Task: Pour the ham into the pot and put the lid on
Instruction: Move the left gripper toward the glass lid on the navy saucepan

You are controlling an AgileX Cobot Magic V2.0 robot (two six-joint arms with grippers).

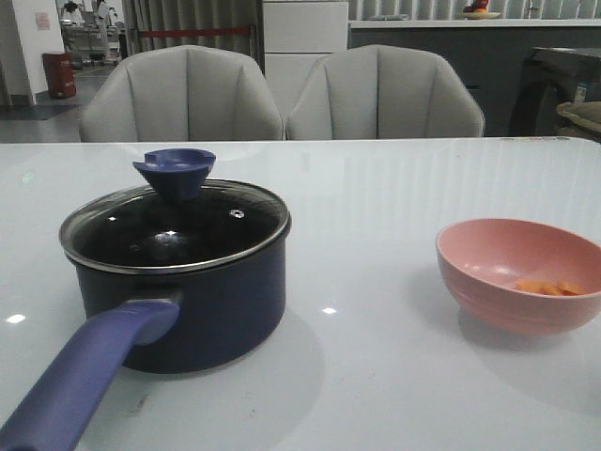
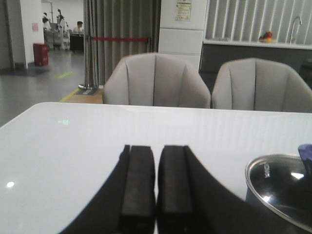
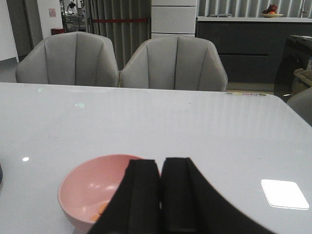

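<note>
Lid [image 1: 178, 224] sits on pot [image 1: 188, 291] beside slightly open left end effector [image 2: 156, 195]; slightly open right end effector [image 3: 162, 195] nearer the ham [image 1: 549, 287].

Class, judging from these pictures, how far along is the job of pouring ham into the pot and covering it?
Nothing is done yet. The ham lies in the bowl; the lid sits on the pot. Both claws are slightly open, empty. Left: lift lid, pour ham, cover again.

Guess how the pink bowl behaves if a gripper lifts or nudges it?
The pink bowl looks rigid and probably light, holding only a few ham pieces. On the glossy table it would likely slide rather than tip. Its smooth, curved wall may slip in a pinch.
</note>
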